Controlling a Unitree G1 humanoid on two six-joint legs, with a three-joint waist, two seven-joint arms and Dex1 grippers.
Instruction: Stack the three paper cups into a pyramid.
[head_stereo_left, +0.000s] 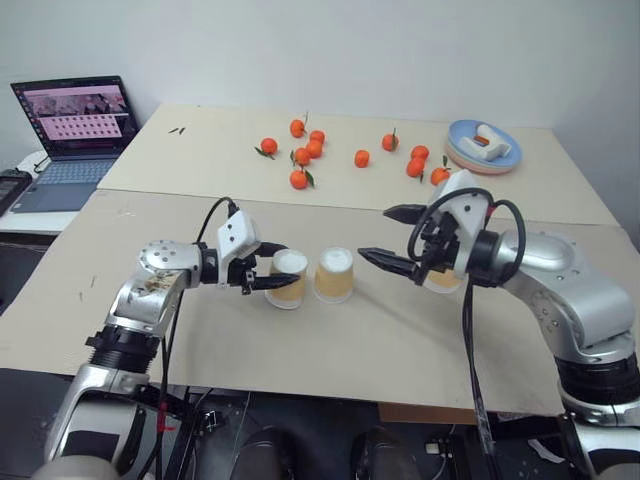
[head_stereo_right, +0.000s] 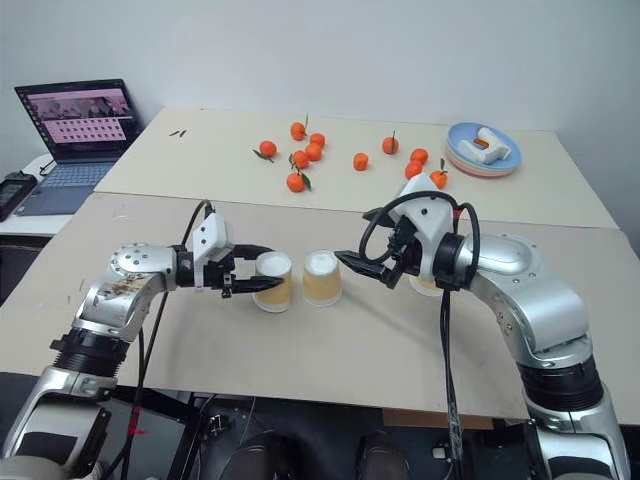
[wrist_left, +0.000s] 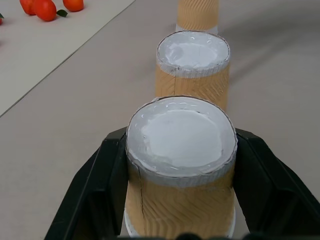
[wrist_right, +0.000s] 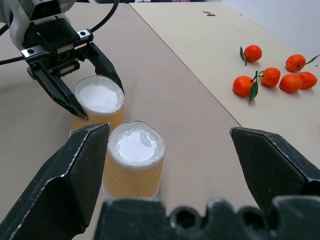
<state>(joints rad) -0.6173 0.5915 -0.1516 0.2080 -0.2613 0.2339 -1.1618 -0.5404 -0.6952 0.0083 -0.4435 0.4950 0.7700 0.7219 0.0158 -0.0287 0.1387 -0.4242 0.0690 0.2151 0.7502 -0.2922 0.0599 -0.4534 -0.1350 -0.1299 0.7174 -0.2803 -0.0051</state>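
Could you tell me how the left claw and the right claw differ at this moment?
The left claw is shut on the left paper cup, its fingers at the cup's sides; the right claw stands wide open and empty. The left claw is low at the tabletop; the right claw hovers above it, beside the middle paper cup. Both have two black fingers and point inward toward the cups.

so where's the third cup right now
In the left eye view it stands upside down on the near table, mostly hidden behind the open right gripper: the third cup, to the right of the two side-by-side cups.
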